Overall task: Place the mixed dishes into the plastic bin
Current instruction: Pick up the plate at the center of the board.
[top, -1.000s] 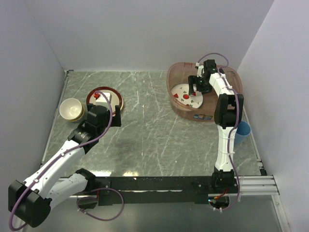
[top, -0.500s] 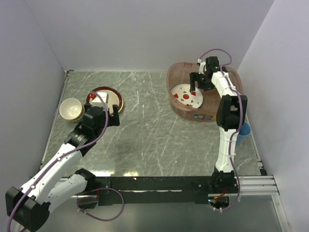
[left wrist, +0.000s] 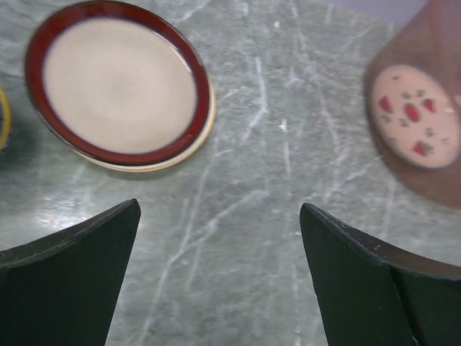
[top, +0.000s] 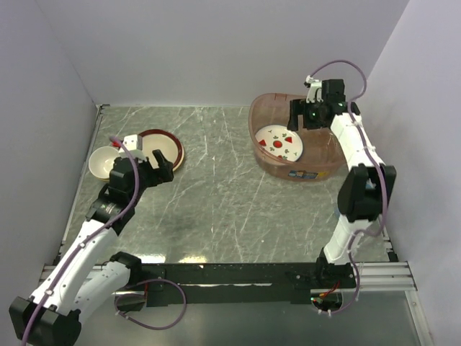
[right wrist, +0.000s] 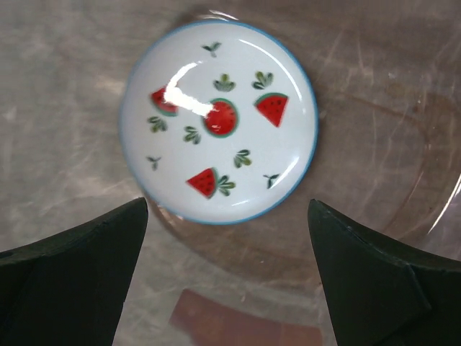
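Right gripper (right wrist: 226, 203) spread wide over white, blue-rimmed watermelon plate (right wrist: 218, 121) lying in bin (right wrist: 382, 137).

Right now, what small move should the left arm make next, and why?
Probably ease the open left gripper forward-left and down over the near rim of the red-rimmed cream dish: it sits ungripped ahead of the fingers, while the white watermelon-patterned plate already lies in the translucent pinkish plastic bin.
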Robot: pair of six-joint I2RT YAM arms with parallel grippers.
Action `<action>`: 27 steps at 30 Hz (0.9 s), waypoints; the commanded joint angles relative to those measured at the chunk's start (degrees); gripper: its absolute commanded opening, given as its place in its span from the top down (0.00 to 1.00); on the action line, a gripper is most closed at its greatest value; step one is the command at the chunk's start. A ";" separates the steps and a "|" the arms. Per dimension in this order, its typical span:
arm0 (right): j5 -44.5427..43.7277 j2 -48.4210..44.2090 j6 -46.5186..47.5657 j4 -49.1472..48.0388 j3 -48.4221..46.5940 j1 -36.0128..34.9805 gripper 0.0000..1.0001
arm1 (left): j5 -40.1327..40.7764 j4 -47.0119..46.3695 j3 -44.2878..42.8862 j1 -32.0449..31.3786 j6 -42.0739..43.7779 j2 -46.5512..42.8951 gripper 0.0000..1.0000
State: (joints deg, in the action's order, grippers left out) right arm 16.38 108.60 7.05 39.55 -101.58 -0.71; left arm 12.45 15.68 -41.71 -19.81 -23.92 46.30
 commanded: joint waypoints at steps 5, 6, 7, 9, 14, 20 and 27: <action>15.16 -21.92 -2.47 -11.06 15.59 4.22 0.00 | -7.61 1.36 -0.39 1.53 -14.13 -5.96 0.01; 18.56 -25.24 -2.91 -11.94 17.10 4.84 0.00 | -8.14 1.72 -0.30 1.71 -14.74 -6.31 0.01; 20.08 -26.93 -3.44 -14.13 18.68 6.15 0.00 | -8.49 2.42 -0.30 1.88 -15.79 -6.66 0.01; 23.07 -31.75 -4.85 -16.51 23.78 7.38 0.00 | -8.76 3.21 -0.12 1.97 -16.68 -7.02 0.01; 31.42 -40.29 -9.85 -26.61 36.26 12.65 0.00 | -9.11 4.62 0.49 2.32 -19.05 -7.63 0.01; 36.88 -50.58 -17.41 -41.46 50.50 18.89 0.00 | -8.67 5.24 1.81 2.41 -21.08 -7.63 0.01; 41.71 -55.69 -20.50 -48.68 57.45 22.32 0.00 | -5.24 6.29 3.66 2.41 -20.81 -5.35 0.01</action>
State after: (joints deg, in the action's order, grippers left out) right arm 53.47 54.26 -11.20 -0.05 -45.28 20.03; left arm 5.41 22.00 -38.81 -17.65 -43.35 39.99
